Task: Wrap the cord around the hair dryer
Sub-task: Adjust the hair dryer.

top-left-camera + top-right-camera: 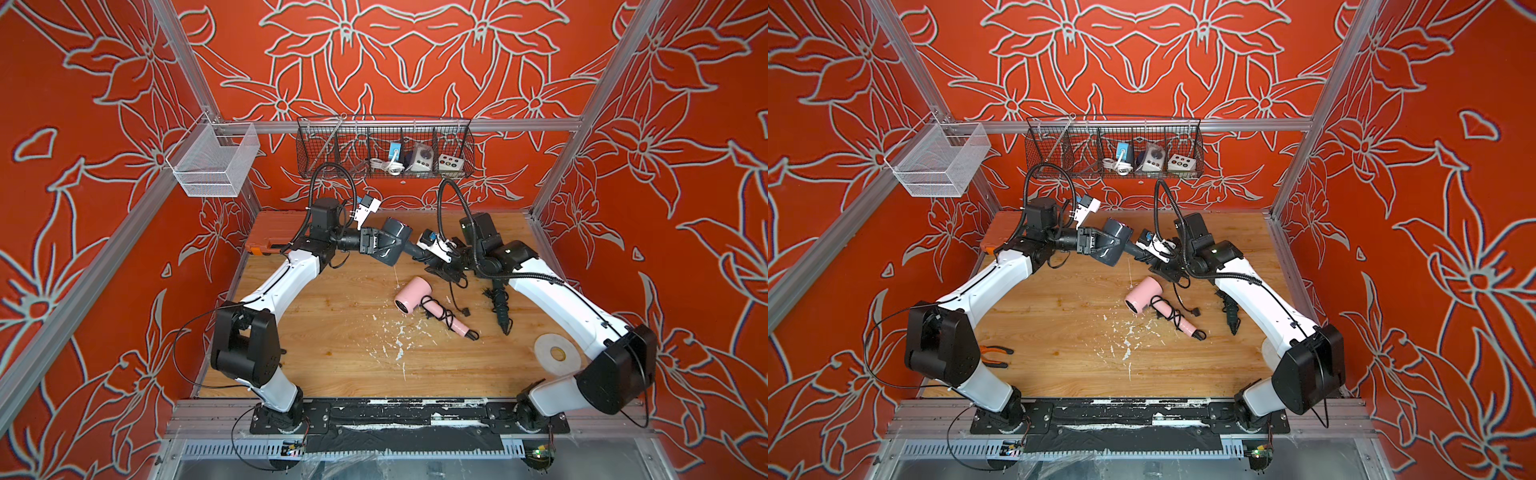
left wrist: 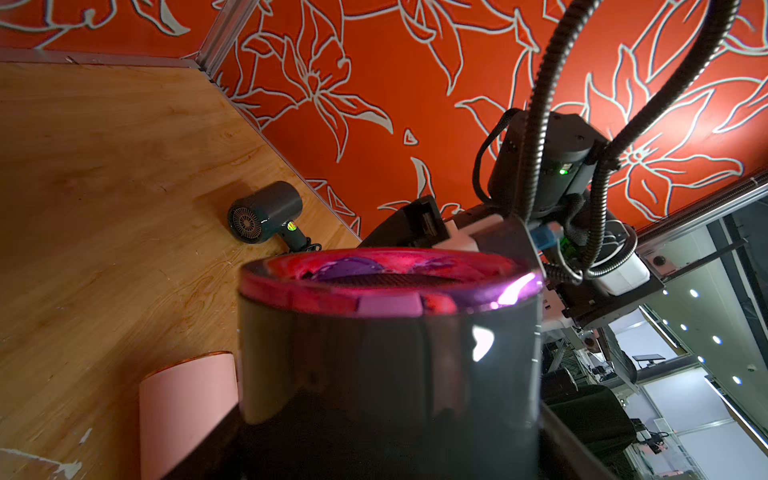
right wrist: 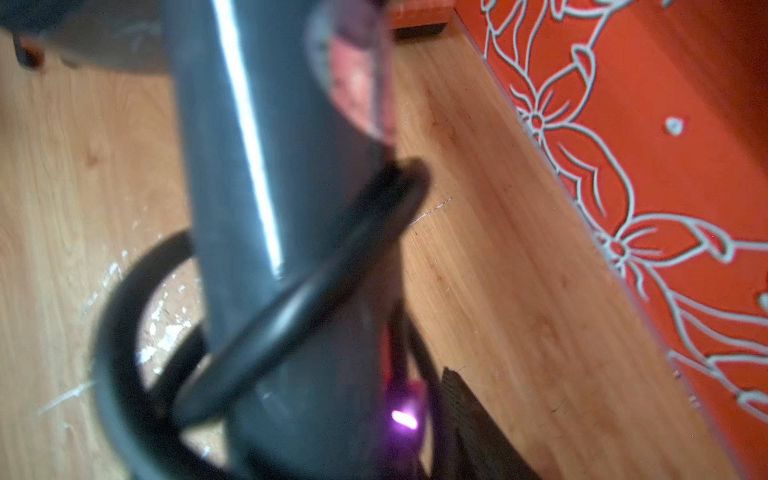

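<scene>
1. In both top views, shows the grey hair dryer (image 1: 399,230) (image 1: 1119,230) lifted off the wooden table (image 1: 332,332) (image 1: 1059,324), toward its back edge and between the two arms. Has the left gripper (image 1: 384,248) (image 1: 1100,246) clamped across the barrel. Puts the right gripper (image 1: 424,258) (image 1: 1148,257) at the handle end; cannot tell here whether its jaws are apart or pressed on the handle. Finds a pink hair dryer (image 1: 411,297) (image 1: 1140,297) lying flat nearby, with a black cable (image 1: 442,318) (image 1: 1169,313) coiled on its handle.
2. From the left wrist, looks along the grey hair dryer (image 2: 390,353) to its pink-lit rim. Catches the pink hair dryer (image 2: 187,415) just beside it and a dark dryer (image 2: 266,212) on the table by the wall.
3. From the right wrist, blurred: catches the cord (image 3: 316,286) looped around the handle of the grey hair dryer (image 3: 232,166), touching it. Gives no clear sight of the fingers, so cannot tell the jaw state.
</scene>
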{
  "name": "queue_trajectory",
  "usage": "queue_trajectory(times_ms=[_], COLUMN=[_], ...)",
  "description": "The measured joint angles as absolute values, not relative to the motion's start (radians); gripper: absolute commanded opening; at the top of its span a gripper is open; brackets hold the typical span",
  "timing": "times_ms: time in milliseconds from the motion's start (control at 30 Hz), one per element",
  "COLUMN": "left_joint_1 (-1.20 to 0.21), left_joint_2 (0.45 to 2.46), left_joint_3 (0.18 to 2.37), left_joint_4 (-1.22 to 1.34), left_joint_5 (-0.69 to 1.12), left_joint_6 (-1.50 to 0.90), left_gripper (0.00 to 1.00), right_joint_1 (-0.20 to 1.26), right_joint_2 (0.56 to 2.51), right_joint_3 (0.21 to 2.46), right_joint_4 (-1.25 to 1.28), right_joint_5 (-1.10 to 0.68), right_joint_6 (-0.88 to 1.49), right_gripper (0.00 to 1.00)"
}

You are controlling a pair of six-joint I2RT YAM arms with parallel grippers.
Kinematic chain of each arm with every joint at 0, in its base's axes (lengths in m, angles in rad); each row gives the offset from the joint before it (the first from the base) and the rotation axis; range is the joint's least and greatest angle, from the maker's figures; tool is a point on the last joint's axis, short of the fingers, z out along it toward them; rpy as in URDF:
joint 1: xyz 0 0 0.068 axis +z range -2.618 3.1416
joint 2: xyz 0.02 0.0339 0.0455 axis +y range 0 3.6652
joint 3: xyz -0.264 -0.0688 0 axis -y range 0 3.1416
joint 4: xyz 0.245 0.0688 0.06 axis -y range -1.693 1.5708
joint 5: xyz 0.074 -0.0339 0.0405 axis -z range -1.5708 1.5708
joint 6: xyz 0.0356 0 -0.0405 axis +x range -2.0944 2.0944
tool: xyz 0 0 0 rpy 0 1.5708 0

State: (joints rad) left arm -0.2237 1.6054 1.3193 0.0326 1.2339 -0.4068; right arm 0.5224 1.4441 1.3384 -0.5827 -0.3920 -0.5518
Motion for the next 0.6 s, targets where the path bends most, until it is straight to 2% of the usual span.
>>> queue_trajectory(times_ms=[100,133,200,233,300,367,467,600], left_joint_1=[-0.231,-0.233,-0.236,-0.238,-0.24,-0.244,-0.259,-0.281], left_joint_2=[1.602,1.6,1.599,1.599,1.599,1.598,1.596,1.596], left_joint_3=[1.334,1.338,1.36,1.373,1.407,1.433,1.461,1.498], left_joint_4=[0.002,-0.014,-0.076,-0.11,-0.205,-0.283,-0.397,-0.546], left_joint_5=[1.24,1.238,1.235,1.235,1.236,1.242,1.254,1.255], left_joint_6=[-0.385,-0.374,-0.334,-0.311,-0.246,-0.187,-0.102,-0.001], left_gripper=[0.0,0.0,0.0,0.07,0.28,0.39,0.48,0.53], right_joint_1=[0.526,0.525,0.526,0.526,0.526,0.526,0.526,0.526], right_joint_2=[1.425,1.423,1.42,1.42,1.417,1.408,1.386,1.381], right_joint_3=[1.333,1.333,1.335,1.341,1.354,1.366,1.375,1.404], right_joint_4=[-0.595,-0.599,-0.611,-0.621,-0.641,-0.665,-0.712,-0.783], right_joint_5=[-0.403,-0.403,-0.403,-0.403,-0.403,-0.4,-0.393,-0.392], right_joint_6=[-0.581,-0.587,-0.6,-0.608,-0.635,-0.666,-0.713,-0.772], right_gripper=[0.05,0.01,0.0,0.0,0.0,0.0,0.0,0.0])
